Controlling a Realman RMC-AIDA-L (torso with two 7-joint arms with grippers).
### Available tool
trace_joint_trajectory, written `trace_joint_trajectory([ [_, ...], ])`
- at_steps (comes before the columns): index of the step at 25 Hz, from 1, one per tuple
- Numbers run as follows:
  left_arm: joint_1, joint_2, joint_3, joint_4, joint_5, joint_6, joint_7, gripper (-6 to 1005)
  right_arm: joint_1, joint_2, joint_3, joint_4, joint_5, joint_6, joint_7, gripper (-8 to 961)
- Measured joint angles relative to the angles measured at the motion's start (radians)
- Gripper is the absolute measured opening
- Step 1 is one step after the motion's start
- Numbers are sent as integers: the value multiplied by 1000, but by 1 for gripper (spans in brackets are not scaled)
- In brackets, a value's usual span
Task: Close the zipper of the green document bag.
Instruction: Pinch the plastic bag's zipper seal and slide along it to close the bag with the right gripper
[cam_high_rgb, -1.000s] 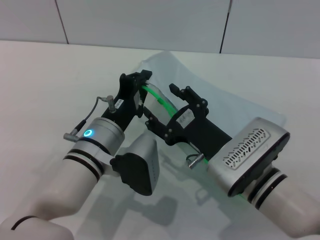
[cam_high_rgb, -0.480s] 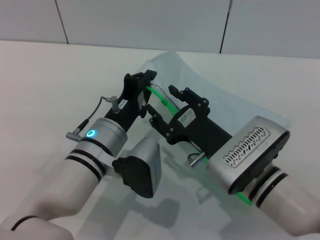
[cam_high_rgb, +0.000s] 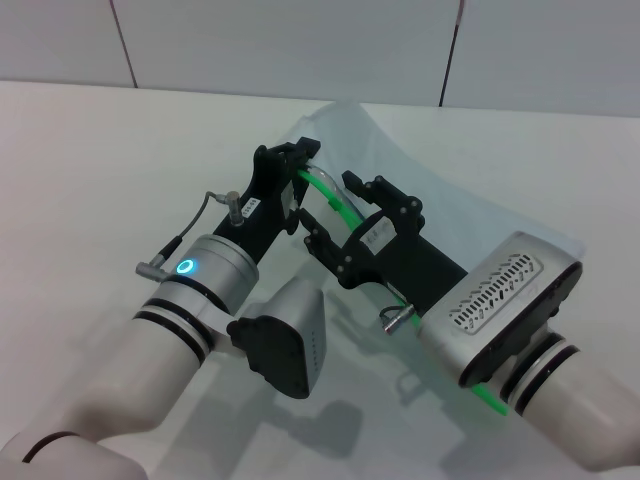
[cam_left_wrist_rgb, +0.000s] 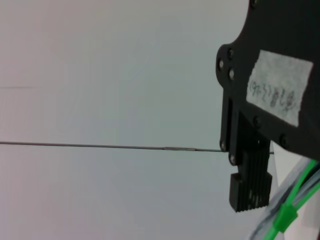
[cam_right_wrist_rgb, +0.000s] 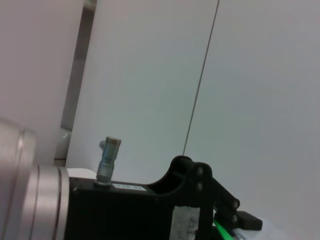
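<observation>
Most of the closing looked still to do, judging from the head view: was held up by its zipper edge well above the white table (cam_high_rgb: 90, 170) the large translucent pale blue-green plastic document bag (cam_high_rgb: 450, 200), with its thin bright green zipper strip (cam_high_rgb: 335, 205) running along the edge nearest the arms, from under the right arm up to the far corner. Could not see the small slider itself, being hidden among the black fingers, so could not say for certain how much remained; seemed the long part from near the far corner to under the right arm.

Was placed at that far end the left gripper (cam_high_rgb: 296, 160), its black fingers drawn together over the green strip and apparently pinching it, the strip being lifted well up from the table there. In the left wrist view appeared one ribbed black fingertip (cam_left_wrist_rgb: 251, 186) just beside the green strip (cam_left_wrist_rgb: 295, 200).

Stood just beside it, further along the same edge, the right gripper (cam_high_rgb: 330, 205), fingers spread apart on both sides of the strip, clenching nothing as far as could be seen. Judged as next need: closing the right gripper on the slider, then a long pull along the strip.
</observation>
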Motion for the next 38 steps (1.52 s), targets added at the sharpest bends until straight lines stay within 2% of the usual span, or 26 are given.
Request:
trace_joint_trajectory([
  [19, 3, 0, 0, -2, 12, 0, 3, 52, 0, 0, 0, 12, 0, 0, 25, 447],
  [26, 3, 0, 0, -3, 16, 1, 3, 52, 0, 0, 0, 13, 0, 0, 25, 277],
  [32, 3, 0, 0, -3, 25, 1, 3, 53, 0, 0, 0, 14, 0, -6, 25, 267],
  [38, 3, 0, 0, -3, 25, 0, 3, 53, 1, 0, 1, 14, 0, -12, 25, 176],
])
